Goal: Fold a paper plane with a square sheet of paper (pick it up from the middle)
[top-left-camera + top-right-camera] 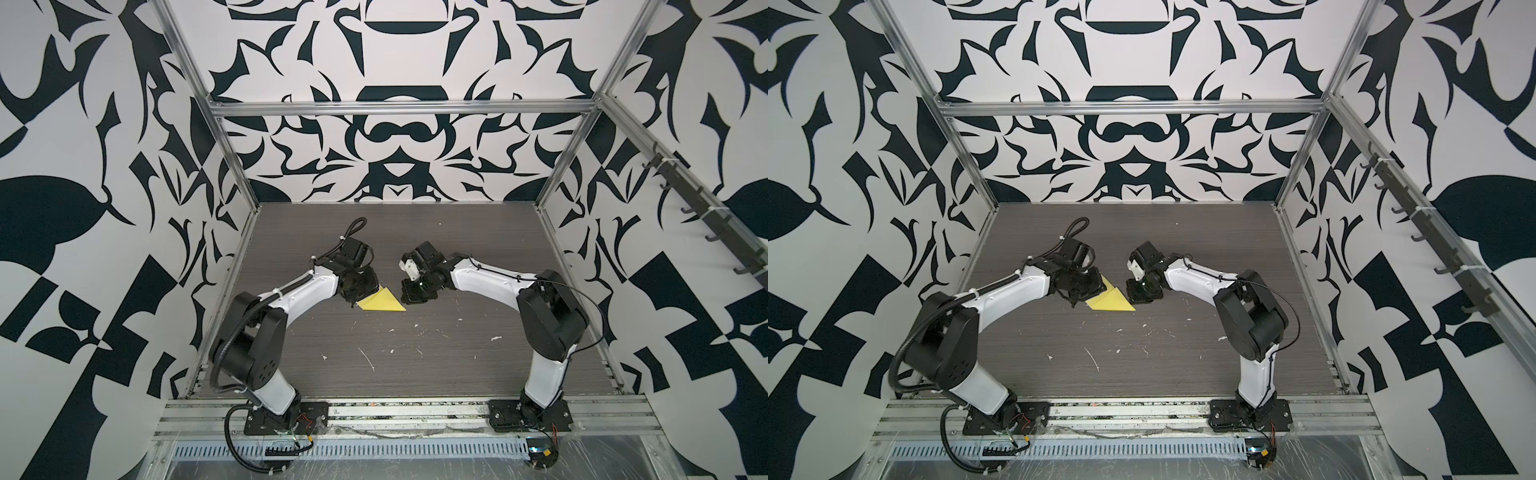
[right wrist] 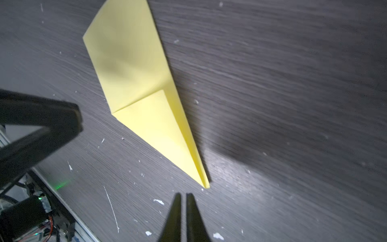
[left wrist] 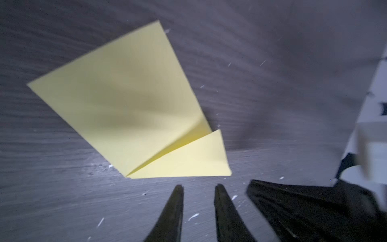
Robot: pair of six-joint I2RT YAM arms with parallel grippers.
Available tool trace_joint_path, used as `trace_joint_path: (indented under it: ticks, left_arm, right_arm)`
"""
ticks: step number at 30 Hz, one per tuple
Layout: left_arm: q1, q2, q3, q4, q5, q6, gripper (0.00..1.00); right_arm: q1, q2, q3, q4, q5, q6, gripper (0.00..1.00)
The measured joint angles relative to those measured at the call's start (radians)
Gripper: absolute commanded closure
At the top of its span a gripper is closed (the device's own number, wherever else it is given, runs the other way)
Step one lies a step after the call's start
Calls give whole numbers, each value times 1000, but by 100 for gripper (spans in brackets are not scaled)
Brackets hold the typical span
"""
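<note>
The thin yellow paper sheet (image 1: pixel 380 302), creased into a pointed wedge with one triangular flap turned over, lies on the dark wood-grain table (image 1: pixel 415 374) between my two arms, with neither of them touching it. My left gripper (image 3: pixel 199 186) has its fingers parted by a moderate gap and holds nothing; its tips sit just short of the flap's edge. My right gripper (image 2: pixel 183 194) is barely ajar, only a slit between the fingers, also empty, and it points at the sharp tip of the wedge from just beside it.

My worry is the flap. It does not look pressed flat: a shadowed seam shows along its fold, so I judge it may spring up if I nudge it. The paper is light and free on a smooth top, so a fingertip pushing at an edge would probably slide the whole thing instead of getting under it. The nose is fragile too, and closing on it carelessly could crumple it and spoil the centre line.
</note>
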Motion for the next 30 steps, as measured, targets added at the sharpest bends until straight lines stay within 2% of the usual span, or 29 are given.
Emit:
trace_joint_path:
  ticks: [5, 10, 21, 30]
  left_arm:
    - [45, -110, -140, 80, -10, -84, 44]
    - [61, -142, -271, 147, 2, -161, 39]
    - [60, -153, -384, 320, 29, -272, 36]
    - [60, -154, -451, 415, 32, -325, 37]
  right_arm:
    - [2, 69, 39, 32, -40, -14, 80]
    - [1, 123, 62, 40, -60, -22, 83]
    - [0, 142, 64, 46, -60, -11, 86]
    - [-3, 132, 3, 95, -72, 98, 88]
